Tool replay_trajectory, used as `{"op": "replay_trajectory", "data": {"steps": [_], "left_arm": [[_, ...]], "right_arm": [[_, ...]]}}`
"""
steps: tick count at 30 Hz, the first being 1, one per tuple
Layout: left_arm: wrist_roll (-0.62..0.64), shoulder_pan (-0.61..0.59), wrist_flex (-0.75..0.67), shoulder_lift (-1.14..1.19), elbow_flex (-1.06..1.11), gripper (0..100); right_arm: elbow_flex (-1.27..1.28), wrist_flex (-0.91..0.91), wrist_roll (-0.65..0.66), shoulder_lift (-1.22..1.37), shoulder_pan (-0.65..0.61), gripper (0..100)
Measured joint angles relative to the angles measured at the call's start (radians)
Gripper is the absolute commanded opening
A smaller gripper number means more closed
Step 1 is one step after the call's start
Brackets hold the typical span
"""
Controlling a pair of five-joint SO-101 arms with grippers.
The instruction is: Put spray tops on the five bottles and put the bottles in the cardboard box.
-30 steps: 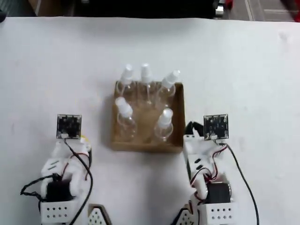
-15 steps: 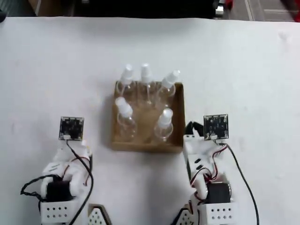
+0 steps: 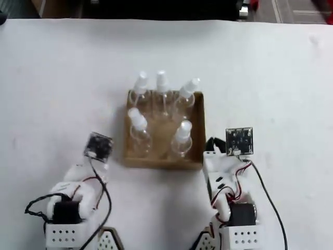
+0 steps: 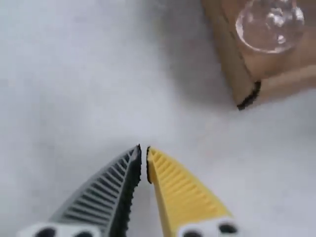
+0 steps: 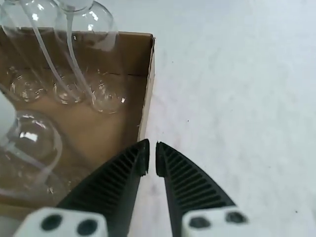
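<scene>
White table (image 3: 52, 78); dark floor (image 3: 156, 8), perhaps, beyond.

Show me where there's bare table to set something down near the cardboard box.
Bare white table lies wide beyond the brown cardboard box, and on both its sides. Crowded: the box, filled by five clear spray-topped bottles, and the near strip by the left gripper and right gripper.
</scene>
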Motion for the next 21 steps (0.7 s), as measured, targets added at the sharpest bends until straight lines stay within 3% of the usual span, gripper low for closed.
{"op": "replay_trajectory", "data": {"steps": [4, 12, 21], "left_arm": [[-0.160, 0.000, 0.000, 0.000, 0.000, 2], [-0.178, 0.000, 0.000, 0.000, 0.000, 2], [0.091, -0.020, -0.064, 0.000, 0.000, 2]], "right_arm": [[0.000, 0.000, 0.000, 0.000, 0.000, 1.8], [0.000, 0.000, 0.000, 0.000, 0.000, 1.7], [0.000, 0.040, 0.000, 0.000, -0.002, 1.7]]}}
